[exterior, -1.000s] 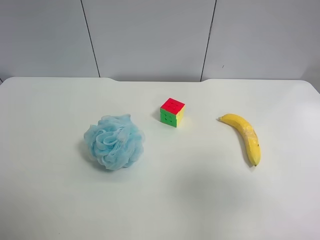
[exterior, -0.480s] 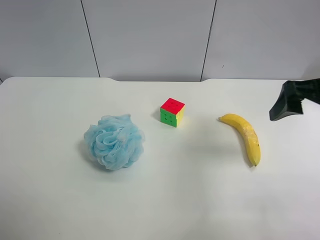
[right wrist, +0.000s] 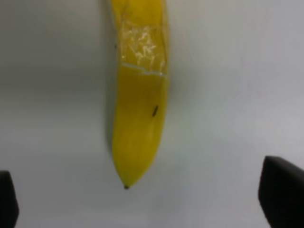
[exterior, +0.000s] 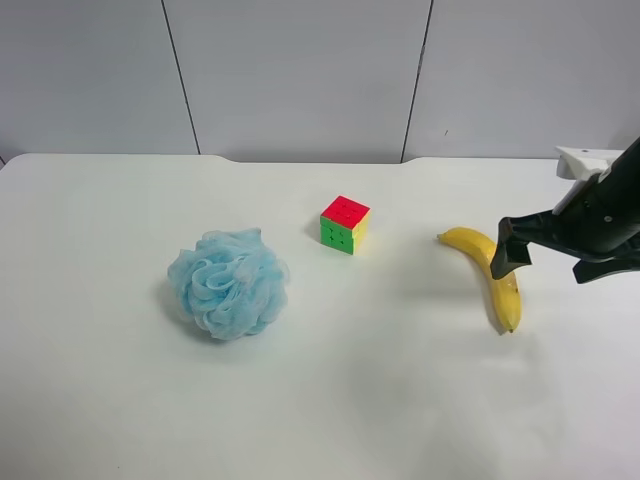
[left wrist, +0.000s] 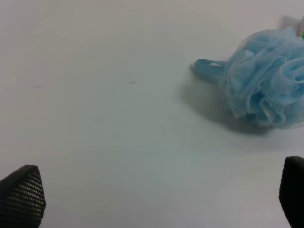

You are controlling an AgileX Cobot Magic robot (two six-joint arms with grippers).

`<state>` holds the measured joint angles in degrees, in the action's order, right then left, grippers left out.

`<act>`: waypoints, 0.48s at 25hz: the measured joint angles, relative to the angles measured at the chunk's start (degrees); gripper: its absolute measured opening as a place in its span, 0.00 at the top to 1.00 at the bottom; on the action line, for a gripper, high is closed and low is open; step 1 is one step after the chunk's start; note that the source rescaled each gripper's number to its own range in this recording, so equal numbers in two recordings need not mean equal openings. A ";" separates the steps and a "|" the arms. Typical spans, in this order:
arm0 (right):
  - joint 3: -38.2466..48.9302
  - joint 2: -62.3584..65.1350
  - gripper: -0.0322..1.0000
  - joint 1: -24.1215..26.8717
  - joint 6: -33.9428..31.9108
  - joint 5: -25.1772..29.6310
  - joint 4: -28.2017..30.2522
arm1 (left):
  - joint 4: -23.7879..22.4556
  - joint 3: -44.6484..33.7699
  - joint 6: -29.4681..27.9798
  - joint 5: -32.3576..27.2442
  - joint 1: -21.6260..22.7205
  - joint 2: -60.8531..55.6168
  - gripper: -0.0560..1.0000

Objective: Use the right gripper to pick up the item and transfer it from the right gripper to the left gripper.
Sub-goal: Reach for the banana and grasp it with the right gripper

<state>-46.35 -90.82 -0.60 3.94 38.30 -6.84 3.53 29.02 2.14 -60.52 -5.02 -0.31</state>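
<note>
Above the banana (exterior: 466, 241), which lies flat on the white table (exterior: 330, 400), the right gripper (exterior: 553, 256) hovers wide open and empty. Judged step: approach. Next it must lower astride the fruit's middle, then close. Left gripper (left wrist: 156, 194) is also spread and empty.

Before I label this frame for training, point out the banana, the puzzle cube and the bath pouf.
banana (exterior: 468, 241), exterior high view, on its yellow curve near the stem end.
puzzle cube (exterior: 345, 211), exterior high view, on its red top face.
bath pouf (exterior: 228, 283), exterior high view, amid its blue ruffles.
</note>
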 joint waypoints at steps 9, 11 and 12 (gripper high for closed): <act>-3.12 -10.82 0.00 0.00 0.43 -2.70 -0.41 | 0.00 0.00 0.00 0.00 0.00 0.00 0.00; -3.17 -12.50 0.00 0.00 0.43 -2.70 -0.41 | 0.00 0.00 0.00 0.00 0.00 0.00 0.00; -3.17 -13.22 0.00 0.00 0.43 -2.70 -0.41 | 0.00 0.00 0.00 0.00 0.00 0.00 0.00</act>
<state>-49.52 -104.04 -0.60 4.37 35.61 -7.24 3.53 29.02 2.14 -60.52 -5.02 -0.31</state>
